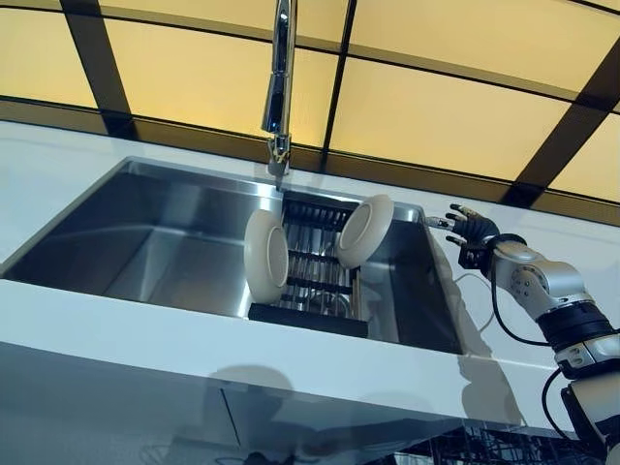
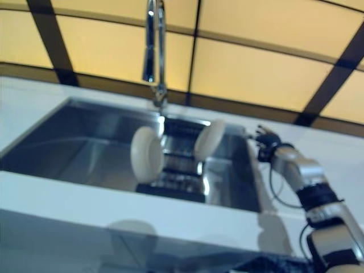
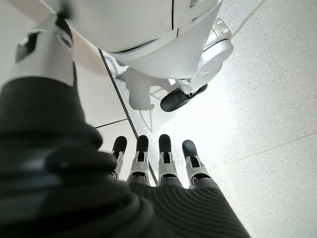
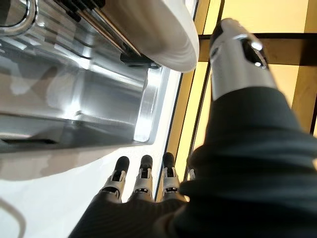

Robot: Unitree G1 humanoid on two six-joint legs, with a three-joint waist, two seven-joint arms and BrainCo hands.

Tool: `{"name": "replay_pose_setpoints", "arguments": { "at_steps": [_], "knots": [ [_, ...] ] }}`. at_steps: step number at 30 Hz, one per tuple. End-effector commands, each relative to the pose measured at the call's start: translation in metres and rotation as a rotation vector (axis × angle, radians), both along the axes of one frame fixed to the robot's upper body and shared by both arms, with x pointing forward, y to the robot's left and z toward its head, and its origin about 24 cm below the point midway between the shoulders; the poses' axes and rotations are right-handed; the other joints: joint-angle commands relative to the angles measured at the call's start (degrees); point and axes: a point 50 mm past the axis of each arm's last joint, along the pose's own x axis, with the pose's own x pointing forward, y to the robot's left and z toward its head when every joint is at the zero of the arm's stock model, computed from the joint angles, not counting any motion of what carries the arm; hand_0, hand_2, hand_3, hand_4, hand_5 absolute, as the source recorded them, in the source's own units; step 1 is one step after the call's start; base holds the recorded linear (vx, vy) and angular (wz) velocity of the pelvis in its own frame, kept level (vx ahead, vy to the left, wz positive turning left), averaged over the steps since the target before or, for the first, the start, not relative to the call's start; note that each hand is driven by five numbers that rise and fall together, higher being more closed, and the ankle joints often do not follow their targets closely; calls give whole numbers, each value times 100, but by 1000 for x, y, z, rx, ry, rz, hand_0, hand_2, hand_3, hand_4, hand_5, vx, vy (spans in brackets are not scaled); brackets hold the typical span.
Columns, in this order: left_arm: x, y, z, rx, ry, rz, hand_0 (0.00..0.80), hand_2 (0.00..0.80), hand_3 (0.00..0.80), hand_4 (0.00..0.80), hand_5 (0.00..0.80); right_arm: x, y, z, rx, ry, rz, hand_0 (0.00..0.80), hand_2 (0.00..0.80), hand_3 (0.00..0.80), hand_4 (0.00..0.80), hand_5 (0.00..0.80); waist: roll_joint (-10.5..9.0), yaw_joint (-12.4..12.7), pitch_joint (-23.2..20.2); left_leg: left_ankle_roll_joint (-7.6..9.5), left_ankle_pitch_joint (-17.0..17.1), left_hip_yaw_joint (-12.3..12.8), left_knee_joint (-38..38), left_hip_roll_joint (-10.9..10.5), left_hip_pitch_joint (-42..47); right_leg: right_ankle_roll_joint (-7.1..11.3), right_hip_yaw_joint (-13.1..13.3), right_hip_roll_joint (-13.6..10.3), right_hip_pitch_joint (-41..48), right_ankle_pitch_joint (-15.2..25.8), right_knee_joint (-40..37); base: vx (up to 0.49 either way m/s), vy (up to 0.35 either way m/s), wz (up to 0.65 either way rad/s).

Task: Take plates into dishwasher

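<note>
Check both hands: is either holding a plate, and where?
Nothing is held. Right hand is open beside the sink; left hand hangs open; both plates stand racked.

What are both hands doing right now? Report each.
Left hand: open, fingers straight, holding nothing, hanging over the floor.
Right hand: open, empty, over the counter beside the sink.

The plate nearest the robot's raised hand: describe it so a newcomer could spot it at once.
Start at the steel sink under the tall faucet. A dark rack sits at its right end with two white plates on edge. The plate nearest the right hand is the farther, right-hand plate, leaning right with its underside showing.
</note>
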Motion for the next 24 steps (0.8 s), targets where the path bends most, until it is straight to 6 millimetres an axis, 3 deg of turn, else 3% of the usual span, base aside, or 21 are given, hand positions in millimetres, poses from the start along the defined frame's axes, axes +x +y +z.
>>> {"name": "replay_pose_setpoints", "arguments": {
  "at_steps": [1, 24],
  "knots": [
    [3, 18, 7, 62, 0, -18, 0, 0, 0, 0, 0, 10, 24, 40, -9, -129, 73, 0, 0, 0, 0, 0, -312, 175, 88, 138, -312, -31, -14, 56, 18, 603, -58, -413, -468, 446, 163, 0, 0, 0],
    [15, 18, 12, 51, -67, -5, 0, 0, 0, 0, 0, 13, 39, 43, -11, -149, 114, 0, 0, 0, 0, 0, -261, 266, 434, 132, -235, -110, -20, 53, -234, 615, -108, -473, -658, 493, 189, -6, 3, 1]
  ]
}}
